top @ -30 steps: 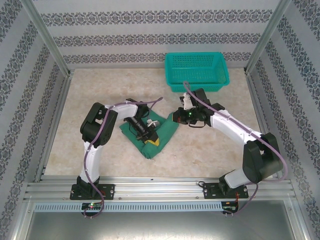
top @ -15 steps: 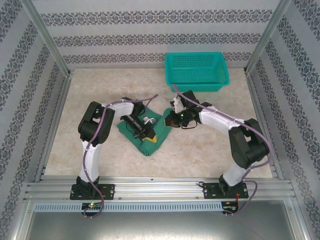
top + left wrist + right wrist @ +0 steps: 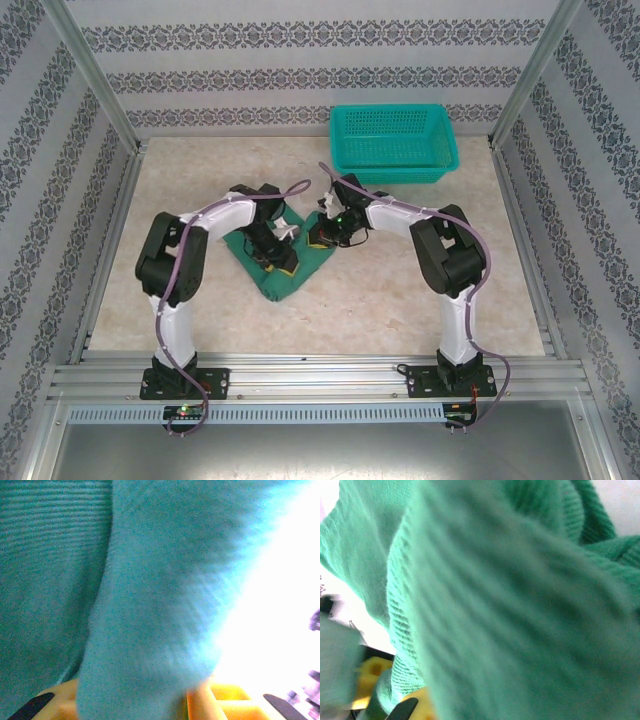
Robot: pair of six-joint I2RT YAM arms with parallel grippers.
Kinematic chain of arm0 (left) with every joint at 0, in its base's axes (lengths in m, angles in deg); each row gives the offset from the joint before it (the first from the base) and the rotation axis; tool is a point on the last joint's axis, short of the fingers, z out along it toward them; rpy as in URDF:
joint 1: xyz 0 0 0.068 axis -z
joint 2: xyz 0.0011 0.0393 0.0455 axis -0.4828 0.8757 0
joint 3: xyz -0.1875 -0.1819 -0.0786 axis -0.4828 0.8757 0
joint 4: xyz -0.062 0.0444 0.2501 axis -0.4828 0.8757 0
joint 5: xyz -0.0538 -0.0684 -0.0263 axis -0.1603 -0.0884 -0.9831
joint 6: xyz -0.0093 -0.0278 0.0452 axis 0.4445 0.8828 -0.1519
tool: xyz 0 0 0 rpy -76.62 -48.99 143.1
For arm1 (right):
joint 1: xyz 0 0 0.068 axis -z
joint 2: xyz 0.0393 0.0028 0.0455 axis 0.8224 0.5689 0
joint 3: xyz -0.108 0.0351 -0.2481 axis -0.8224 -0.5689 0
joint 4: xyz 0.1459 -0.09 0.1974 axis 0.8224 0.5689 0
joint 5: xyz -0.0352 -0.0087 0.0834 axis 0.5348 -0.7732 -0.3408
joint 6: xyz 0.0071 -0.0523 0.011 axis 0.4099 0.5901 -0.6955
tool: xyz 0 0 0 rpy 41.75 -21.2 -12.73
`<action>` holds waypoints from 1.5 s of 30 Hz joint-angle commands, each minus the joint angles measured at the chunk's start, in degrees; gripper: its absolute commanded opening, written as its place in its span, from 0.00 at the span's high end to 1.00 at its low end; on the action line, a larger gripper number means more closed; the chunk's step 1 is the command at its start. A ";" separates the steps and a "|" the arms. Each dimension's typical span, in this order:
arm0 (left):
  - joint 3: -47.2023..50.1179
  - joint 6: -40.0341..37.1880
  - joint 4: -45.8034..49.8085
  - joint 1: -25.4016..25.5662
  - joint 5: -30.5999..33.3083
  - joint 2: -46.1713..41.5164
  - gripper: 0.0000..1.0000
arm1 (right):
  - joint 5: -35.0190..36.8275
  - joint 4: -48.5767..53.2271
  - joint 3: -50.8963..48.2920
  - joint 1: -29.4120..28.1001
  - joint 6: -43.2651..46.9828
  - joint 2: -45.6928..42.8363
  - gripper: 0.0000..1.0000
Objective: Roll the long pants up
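Looking roughly halfway: the long pants (image 3: pixel 265 283) sit mid-table as a loose bundle, not a tidy roll yet. Left gripper (image 3: pixel 280 262) pinches a fold, right gripper (image 3: pixel 320 238) is buried in cloth — can't tell its grip.

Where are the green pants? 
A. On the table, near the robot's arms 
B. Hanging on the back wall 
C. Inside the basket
A: the long pants lie bunched on the table, while the basket stands apart from them at the back.
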 commanded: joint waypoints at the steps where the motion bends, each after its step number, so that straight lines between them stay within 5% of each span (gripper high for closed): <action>1: 1.26 -0.42 -1.70 1.68 19.65 -7.21 0.66 | 7.54 4.64 -0.60 -0.09 -1.39 5.18 1.00; 5: 3.07 -1.47 -3.76 4.94 24.70 -13.18 0.65 | 8.17 6.32 0.68 -0.09 -1.27 6.40 1.00; 9: 4.28 -0.69 -3.93 8.98 27.21 -15.40 0.77 | 8.56 7.34 1.46 -0.01 -1.00 6.67 1.00; 14: 5.48 0.98 -3.72 11.45 19.90 -17.67 1.00 | 8.65 8.21 2.08 0.00 -0.81 7.01 1.00; 18: 7.14 2.36 -3.41 12.06 21.46 -18.85 1.00 | 8.65 8.64 2.49 -0.01 -0.78 7.35 1.00; 25: 4.12 6.87 4.25 9.25 28.63 -2.60 1.00 | 8.56 8.95 2.72 -0.01 -0.63 7.31 1.00; 31: 1.45 8.99 3.34 6.47 28.07 5.26 1.00 | 9.18 9.19 0.61 0.08 0.01 5.61 1.00; 39: 5.98 7.91 -9.58 16.03 46.68 -16.00 1.00 | 9.38 8.70 -0.45 0.62 0.25 5.06 1.00; 45: 8.82 11.42 -18.84 17.42 43.77 -26.36 1.00 | 9.44 8.04 0.48 0.26 -0.41 5.71 1.00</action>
